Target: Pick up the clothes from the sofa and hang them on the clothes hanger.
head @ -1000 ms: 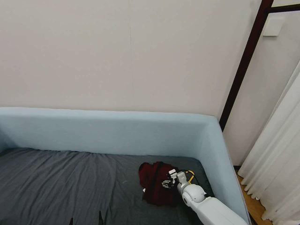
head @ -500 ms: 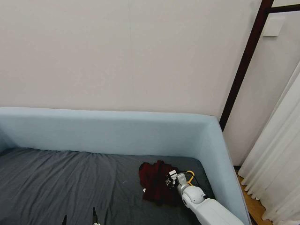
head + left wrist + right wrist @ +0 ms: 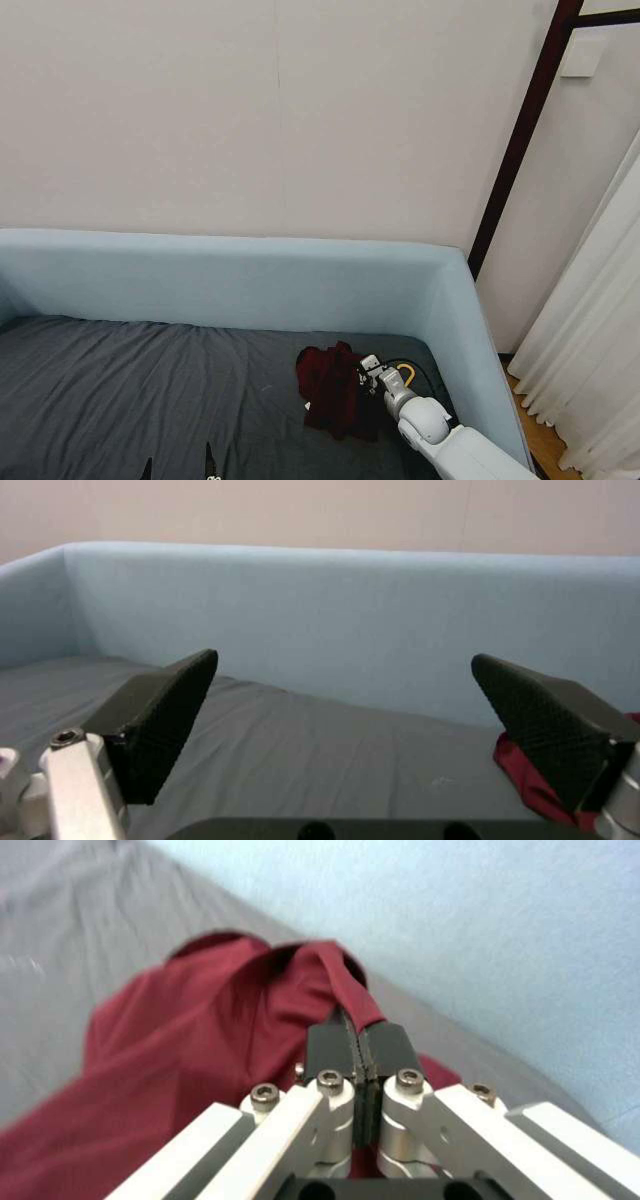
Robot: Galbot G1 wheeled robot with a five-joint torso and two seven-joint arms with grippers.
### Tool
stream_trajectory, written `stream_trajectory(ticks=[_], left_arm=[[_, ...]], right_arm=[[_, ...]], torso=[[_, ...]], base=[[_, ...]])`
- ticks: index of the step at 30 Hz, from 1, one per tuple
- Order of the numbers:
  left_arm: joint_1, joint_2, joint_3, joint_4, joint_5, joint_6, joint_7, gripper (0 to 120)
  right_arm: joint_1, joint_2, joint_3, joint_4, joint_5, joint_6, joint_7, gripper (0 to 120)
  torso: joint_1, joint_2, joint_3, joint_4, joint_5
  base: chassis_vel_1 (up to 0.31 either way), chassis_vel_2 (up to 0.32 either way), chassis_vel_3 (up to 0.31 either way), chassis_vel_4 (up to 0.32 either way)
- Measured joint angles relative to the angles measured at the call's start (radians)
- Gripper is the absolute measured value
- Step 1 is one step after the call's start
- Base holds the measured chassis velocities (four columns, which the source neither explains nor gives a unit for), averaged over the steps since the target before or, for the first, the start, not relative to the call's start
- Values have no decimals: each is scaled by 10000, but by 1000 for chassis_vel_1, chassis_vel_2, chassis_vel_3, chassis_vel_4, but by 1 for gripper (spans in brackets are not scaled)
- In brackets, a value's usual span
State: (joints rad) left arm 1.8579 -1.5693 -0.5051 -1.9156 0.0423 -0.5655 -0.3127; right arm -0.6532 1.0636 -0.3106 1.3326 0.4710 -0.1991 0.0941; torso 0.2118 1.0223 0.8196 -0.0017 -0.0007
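Our right gripper (image 3: 352,1036) is clamped shut on a fold of the dark red garment (image 3: 325,385) at the right end of the sofa (image 3: 250,285). The cloth has bunched up toward it since a second ago, so we reckon the grab took. Meanwhile the left gripper (image 3: 345,667) hangs wide open, near left.

The right arm (image 3: 455,450), at five o'clock in the head view, is clad in glossy white rounded shells, with a black cable (image 3: 405,374) at its wrist. The right gripper (image 3: 352,1031) is built of black pads on silver brackets fastened with hex screws (image 3: 330,1078). The left gripper (image 3: 342,660) is fitted with black, textured wedge fingers (image 3: 165,716).
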Motion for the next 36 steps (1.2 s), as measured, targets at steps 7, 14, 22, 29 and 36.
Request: stream_trajectory(ticks=[7, 14, 22, 29, 36], left_arm=[[-137, 94, 110, 132, -177, 15, -12, 100], [-255, 215, 86, 141, -421, 64, -24, 100], [-383, 262, 92, 179, -588, 114, -30, 100], [-572, 255, 170, 299, -758, 172, -37, 100], [-612, 189, 163, 308, -894, 176, -64, 100]], right_arm=[[1228, -267, 38, 1470, 2194, -488, 765, 0], [3211, -21, -48, 2278, 3914, -922, 1692, 0], [5154, 68, -217, 2806, 5370, -1224, 2404, 0], [7192, 330, -875, 3247, 6723, -1327, 2905, 0], [8665, 819, -1397, 3131, 7464, -1272, 3046, 0]], torso=[[1, 0, 1, 5, -1], [1, 0, 1, 7, -3], [1, -1, 2, 3, -2], [1, 0, 1, 4, -3], [1, -1, 1, 6, -4]], base=[[0, 0, 0, 0], [0, 0, 0, 0], [0, 0, 0, 0], [0, 0, 0, 0], [0, 0, 0, 0]])
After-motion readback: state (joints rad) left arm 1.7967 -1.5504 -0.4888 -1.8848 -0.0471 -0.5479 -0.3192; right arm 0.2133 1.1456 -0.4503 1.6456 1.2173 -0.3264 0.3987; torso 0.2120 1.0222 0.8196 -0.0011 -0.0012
